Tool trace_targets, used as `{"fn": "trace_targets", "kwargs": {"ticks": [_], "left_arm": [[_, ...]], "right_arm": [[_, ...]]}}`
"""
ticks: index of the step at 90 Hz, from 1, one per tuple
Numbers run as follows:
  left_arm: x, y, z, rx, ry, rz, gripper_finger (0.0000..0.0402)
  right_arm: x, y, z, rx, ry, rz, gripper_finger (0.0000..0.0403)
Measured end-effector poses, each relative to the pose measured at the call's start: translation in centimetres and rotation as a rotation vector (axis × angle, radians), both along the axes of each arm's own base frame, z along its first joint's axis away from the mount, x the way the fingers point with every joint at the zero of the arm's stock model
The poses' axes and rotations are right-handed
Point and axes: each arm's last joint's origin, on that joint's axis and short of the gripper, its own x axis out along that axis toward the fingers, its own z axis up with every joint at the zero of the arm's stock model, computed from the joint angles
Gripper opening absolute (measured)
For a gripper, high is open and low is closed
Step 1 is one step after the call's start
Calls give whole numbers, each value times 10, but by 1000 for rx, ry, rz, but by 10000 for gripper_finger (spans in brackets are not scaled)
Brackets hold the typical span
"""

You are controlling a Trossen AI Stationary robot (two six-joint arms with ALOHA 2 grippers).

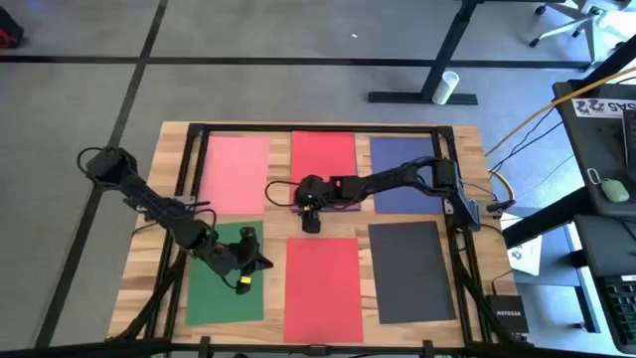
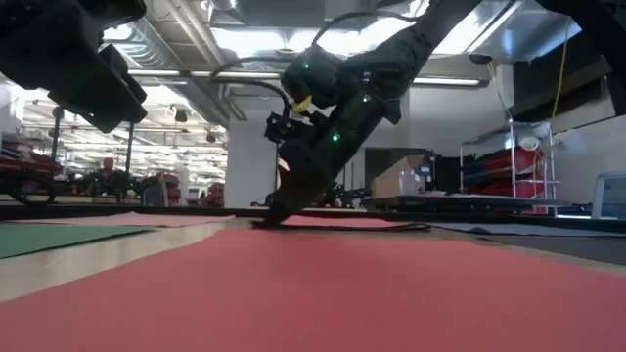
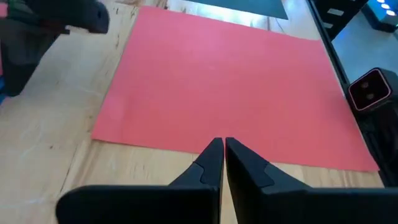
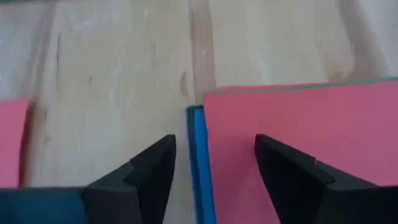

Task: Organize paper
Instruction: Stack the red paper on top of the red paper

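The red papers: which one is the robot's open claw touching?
The far red sheet, between the pink and navy ones. The right gripper is open at its near edge; the other red sheet lies nearer, untouched.

Both arms are built of black, blocky links with rounded joint housings and thin black cables looped along them. The left gripper point(image 1: 248, 264) carries a small yellow mark near its tip; its two matte black fingers point(image 3: 209, 163) taper to points. The right gripper point(image 4: 214, 163) has wedge-shaped black fingers on a black base, and small green lights glow along that arm
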Motion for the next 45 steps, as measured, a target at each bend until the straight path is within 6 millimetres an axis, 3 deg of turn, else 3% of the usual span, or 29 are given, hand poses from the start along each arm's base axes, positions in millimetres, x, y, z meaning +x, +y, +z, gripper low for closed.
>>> {"fn": "trace_targets", "kwargs": {"ticks": [15, 35, 45], "left_arm": [[0, 0, 0, 0, 1, 1, 0], [0, 0, 0, -1, 4, 3, 0], [0, 0, 0, -7, 6, 8, 0]], "right_arm": [[0, -2, -3, 9, 9, -20, 154], [0, -2, -3, 19, 8, -13, 18], [0, -2, -3, 17, 8, -14, 14]]}}
